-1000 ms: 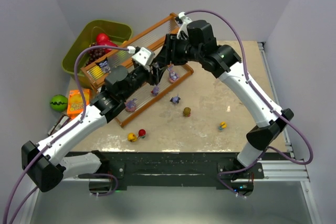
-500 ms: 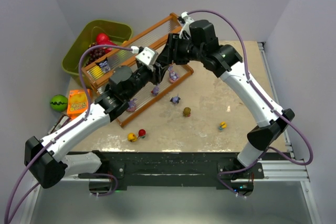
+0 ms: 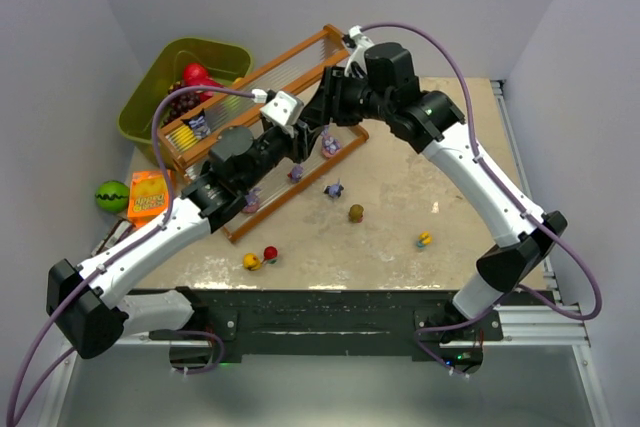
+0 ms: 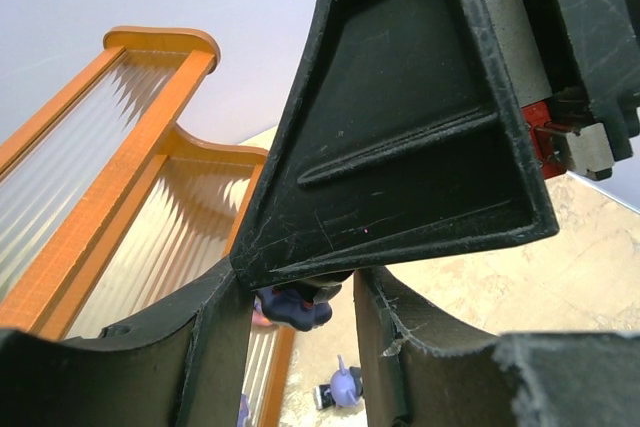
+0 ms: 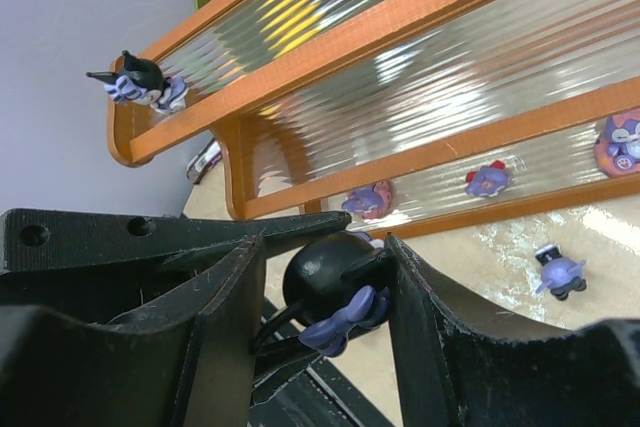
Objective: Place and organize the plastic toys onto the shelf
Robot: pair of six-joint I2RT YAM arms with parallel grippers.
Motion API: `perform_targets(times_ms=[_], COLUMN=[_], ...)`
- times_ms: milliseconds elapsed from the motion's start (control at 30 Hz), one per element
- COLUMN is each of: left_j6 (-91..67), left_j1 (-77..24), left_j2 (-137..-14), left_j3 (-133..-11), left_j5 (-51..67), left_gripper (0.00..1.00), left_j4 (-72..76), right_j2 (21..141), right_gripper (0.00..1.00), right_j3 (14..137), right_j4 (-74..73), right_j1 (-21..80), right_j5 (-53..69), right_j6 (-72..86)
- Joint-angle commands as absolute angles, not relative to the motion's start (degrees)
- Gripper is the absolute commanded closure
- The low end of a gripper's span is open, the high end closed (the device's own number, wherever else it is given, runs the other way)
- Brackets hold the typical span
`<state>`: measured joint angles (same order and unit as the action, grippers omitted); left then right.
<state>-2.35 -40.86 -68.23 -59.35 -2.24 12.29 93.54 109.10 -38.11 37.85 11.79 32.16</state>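
Note:
Both grippers meet above the right end of the shelf [image 3: 262,69]. My right gripper [image 3: 323,125] is shut on a dark blue-black toy with a purple bow [image 5: 322,277]. My left gripper [image 3: 303,147] is open and straddles the same toy [image 4: 296,309] crosswise, with a gap beside it. Purple toys [image 3: 330,145] [image 3: 296,173] [image 3: 248,202] sit on the lowest tier. A dark striped toy [image 5: 140,82] stands on the top tier. On the table lie a purple toy [image 3: 334,189], an olive one [image 3: 356,213], a yellow one [image 3: 424,240], and a yellow [image 3: 252,262] and red [image 3: 270,253] pair.
An olive-green bin [image 3: 232,51] behind the shelf holds a red fruit [image 3: 196,74] and dark grapes [image 3: 180,104]. A green striped ball [image 3: 112,195] and an orange box [image 3: 148,194] lie off the table's left edge.
My left gripper has barely moved, staying close to the right gripper and the toy it holds. The right arm has barely shifted. The toys on the table have not moved.

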Motion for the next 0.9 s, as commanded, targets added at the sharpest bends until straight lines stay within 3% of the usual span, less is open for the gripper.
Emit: perform_targets(times_ms=[0, 333, 867], left_j6=[-3.60, -4.39, -10.19], left_j1=[-40.87, -40.87, -40.87], left_j2=[-67.06, -65.39, -61.88], left_j3=[-60.03, -58.80, -58.97], left_j5=[-2.82, -1.85, -6.85], left_gripper=[1.00, 1.00, 1.00], left_j4=[14.24, 13.36, 10.72], right_j2=[89.30, 85.87, 77.63], right_gripper=[0.52, 0.38, 0.35], right_j3=[107.41, 102.31, 98.36], right_j4=[-33.14, -28.13, -21.98], right_j1=[38.32, 37.97, 34.81], right_j5=[16.52, 16.35, 9.32], right_j6=[33.75, 35.51, 39.11])
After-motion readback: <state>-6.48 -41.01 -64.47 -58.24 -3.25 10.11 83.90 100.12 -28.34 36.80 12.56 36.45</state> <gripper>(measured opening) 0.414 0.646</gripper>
